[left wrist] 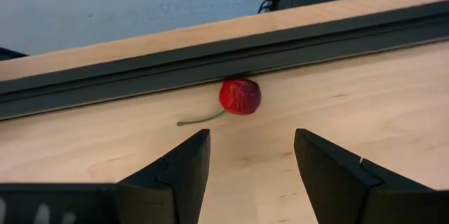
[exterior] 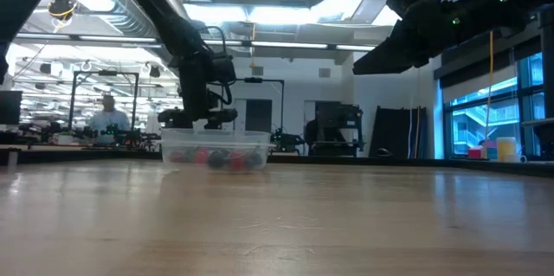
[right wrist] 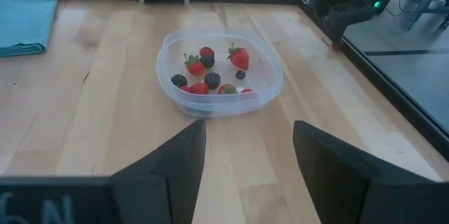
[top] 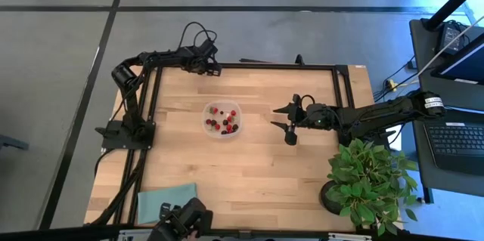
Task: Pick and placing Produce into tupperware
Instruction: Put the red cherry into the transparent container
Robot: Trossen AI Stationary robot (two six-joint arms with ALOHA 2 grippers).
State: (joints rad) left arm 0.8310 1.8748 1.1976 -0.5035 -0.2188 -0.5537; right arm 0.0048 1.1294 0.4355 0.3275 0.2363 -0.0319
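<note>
Tupperware (top: 222, 119) sits on wooden table (top: 249, 173).

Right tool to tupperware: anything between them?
Nothing. Right wrist view shows bare wood from the open right tool to the tupperware.

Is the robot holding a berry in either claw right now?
No. The left gripper is open, with a red cherry lying free ahead of it. The right gripper is open too, facing the tupperware.
</note>
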